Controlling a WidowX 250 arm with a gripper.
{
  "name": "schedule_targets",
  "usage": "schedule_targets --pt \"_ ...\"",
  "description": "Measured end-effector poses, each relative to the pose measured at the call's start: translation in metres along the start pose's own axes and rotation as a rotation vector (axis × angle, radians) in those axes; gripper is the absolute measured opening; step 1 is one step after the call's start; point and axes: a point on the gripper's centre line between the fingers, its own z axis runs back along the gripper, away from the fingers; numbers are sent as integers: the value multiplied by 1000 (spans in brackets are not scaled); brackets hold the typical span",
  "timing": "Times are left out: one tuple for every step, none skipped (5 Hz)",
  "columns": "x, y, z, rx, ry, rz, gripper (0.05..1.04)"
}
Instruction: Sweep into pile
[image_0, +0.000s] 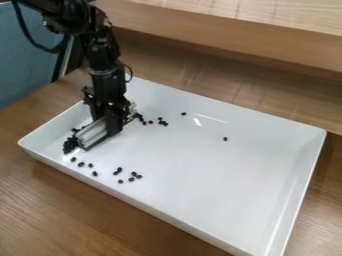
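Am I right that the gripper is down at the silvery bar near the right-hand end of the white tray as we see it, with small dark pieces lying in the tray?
Not quite: the camera view shows the gripper at the silvery bar near the left-hand end of the white tray, with small dark pieces lying in the tray.

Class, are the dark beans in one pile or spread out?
Spread out: some dark beans cluster by the grey bar, but others lie scattered on the white tray.
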Motion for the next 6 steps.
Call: schedule_targets --pt "3 -3 0 -24 -1 22 478" --pt "-1 -10 -1 -31 55 -21 758" --pt "-12 -21 3 -32 68 -49 988" --pt "-15 -28 14 -48 60 -44 1003" --pt "-11 -32 46 -41 -9 -38 1001" --pt "-11 -35 68 -41 -43 -29 1001"
